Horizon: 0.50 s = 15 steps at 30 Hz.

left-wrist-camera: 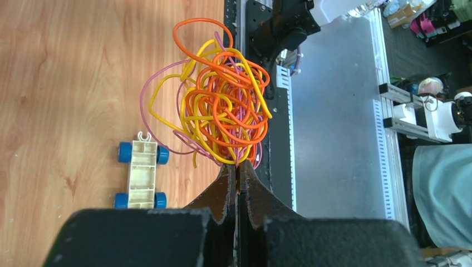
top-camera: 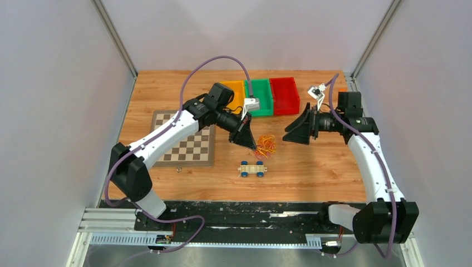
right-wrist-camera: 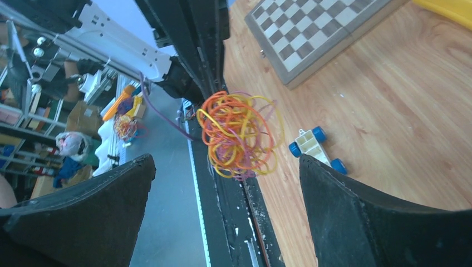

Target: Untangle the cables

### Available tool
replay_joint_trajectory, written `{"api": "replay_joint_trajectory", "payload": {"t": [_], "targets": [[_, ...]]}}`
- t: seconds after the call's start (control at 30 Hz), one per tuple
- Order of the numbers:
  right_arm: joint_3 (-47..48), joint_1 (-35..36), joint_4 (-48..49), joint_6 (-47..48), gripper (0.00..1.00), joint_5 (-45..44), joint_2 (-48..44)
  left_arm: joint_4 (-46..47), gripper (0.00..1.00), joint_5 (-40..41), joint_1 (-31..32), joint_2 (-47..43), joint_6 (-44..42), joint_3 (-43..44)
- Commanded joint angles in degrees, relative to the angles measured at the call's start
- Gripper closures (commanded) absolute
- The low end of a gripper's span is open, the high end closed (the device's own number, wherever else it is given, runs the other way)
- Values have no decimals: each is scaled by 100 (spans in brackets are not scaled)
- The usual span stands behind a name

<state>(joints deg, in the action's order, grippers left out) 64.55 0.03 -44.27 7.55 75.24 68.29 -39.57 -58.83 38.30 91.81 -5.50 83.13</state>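
1. Currently the left gripper [left-wrist-camera: 236, 172] is pinched tight on a few strands at the edge of the cables [left-wrist-camera: 222, 105], a knotted ball between both grippers, near the toy car [left-wrist-camera: 142, 175].
2. The right gripper [right-wrist-camera: 226, 161] stands spread wide, holding nothing.
3. If it grabs the whole ball rather than one loop, pulling likely tightens the knots.
4. So thin a pinch may slip under tension, dropping the ball.

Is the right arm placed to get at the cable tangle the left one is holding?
Probably yes: the right arm's fingers stand wide open facing the cables, which are pinched in the left fingers, with nothing between them.
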Motion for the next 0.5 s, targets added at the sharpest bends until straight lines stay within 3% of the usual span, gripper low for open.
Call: {"api": "replay_joint_trajectory", "payload": {"t": [0.0, 0.2, 0.33, 0.4, 0.47], "targets": [[-42, 435, 276, 31, 0, 394, 62, 544, 100, -53, 63, 144, 252, 366], [-384, 1103, 659, 102, 0, -843, -21, 880, 100, -195, 63, 128, 452, 322], [-321, 1282, 855, 10, 6, -989, 22, 999, 100, -214, 68, 22, 449, 131], [-239, 1309, 867, -24, 27, -1152, 52, 972, 100, -149, 64, -24, 434, 103], [-176, 1305, 871, -45, 60, -1623, -17, 873, 100, -19, 42, -94, 387, 60]]}}
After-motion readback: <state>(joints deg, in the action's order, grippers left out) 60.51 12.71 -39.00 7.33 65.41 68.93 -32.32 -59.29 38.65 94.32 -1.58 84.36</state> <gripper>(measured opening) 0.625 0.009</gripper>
